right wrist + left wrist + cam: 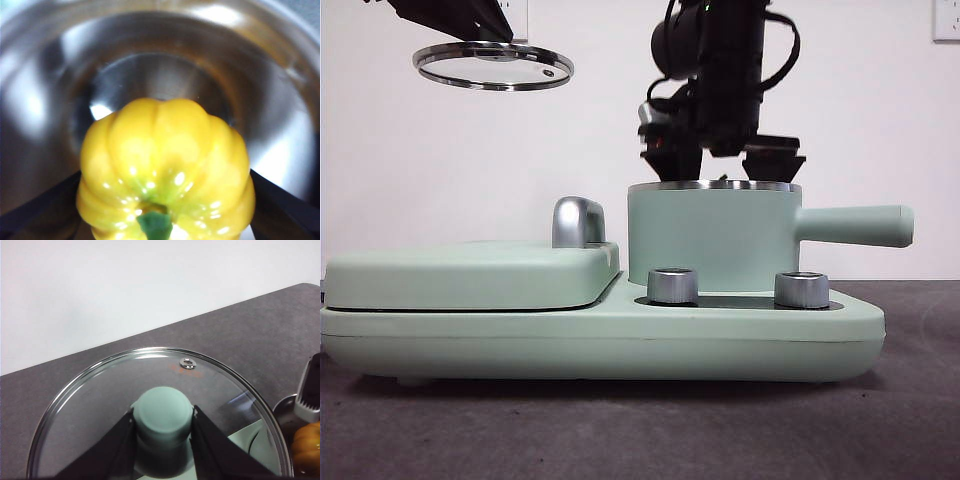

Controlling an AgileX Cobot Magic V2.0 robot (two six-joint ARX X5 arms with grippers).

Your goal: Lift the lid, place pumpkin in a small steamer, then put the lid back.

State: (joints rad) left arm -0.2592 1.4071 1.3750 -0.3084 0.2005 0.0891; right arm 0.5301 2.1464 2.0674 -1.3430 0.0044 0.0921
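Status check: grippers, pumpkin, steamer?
Left gripper shut on lid, held high, off to the side. Right gripper shut on pumpkin, inside steamer mouth. Nothing blocking.

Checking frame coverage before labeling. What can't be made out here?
- Front view: the pumpkin is hidden by the small steamer wall; the right gripper tips sit at its rim.
- Right wrist view: pumpkin covers the steamer floor, so whether it rests there or hangs is unclear.
- Left wrist view: left gripper holds the lid by its knob; the lid's near rim is cut off by the edge.
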